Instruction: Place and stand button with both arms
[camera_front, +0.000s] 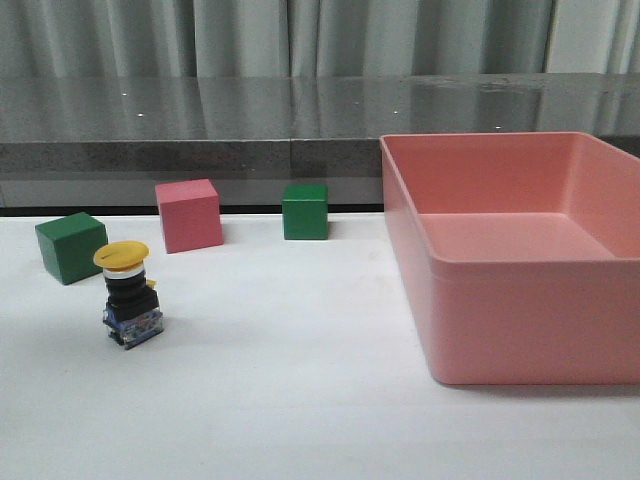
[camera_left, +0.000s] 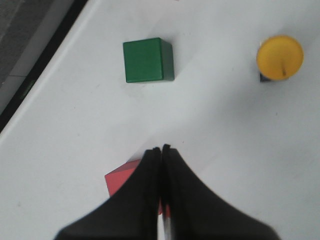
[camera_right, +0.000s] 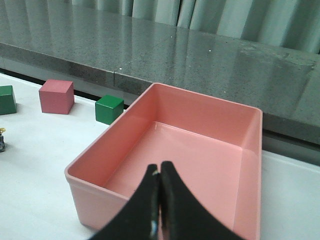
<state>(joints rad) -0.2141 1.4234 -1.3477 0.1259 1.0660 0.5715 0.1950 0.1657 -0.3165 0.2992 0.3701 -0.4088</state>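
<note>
The left gripper (camera_left: 163, 148) shows in its wrist view with both fingers (camera_left: 145, 190) pressed together, tips meeting with no gap. It holds nothing and touches nothing; it hangs above the white table (camera_left: 225, 150), with a red block partly hidden beneath it.

The right gripper (camera_right: 160, 172) shows in its wrist view with its fingers (camera_right: 175, 205) likewise pressed together. It holds nothing and hangs above the near wall of the pink bin (camera_right: 165, 200).

Positions below are given relative to the button (camera_front: 128, 293), front view, nearest first.

1. The button stands upright on the table (camera_front: 300, 400), yellow cap on top, black body under it, clear bluish block at the base. No gripper touches it. In the left wrist view its yellow cap (camera_left: 280, 57) is seen from above.
2. The pink bin (camera_front: 520, 310) sits well apart to the right of the button, open side up.
3. A green cube (camera_front: 70, 246) sits just behind and to the left of the button, near but apart from it.
4. A pink cube (camera_front: 188, 214) sits behind and slightly right of the button.
5. A second green cube (camera_front: 305, 210) sits farther right of the pink cube, between it and the bin.
6. A grey stone ledge (camera_front: 200, 155) runs behind all the cubes, with curtains (camera_front: 250, 35) beyond.
</note>
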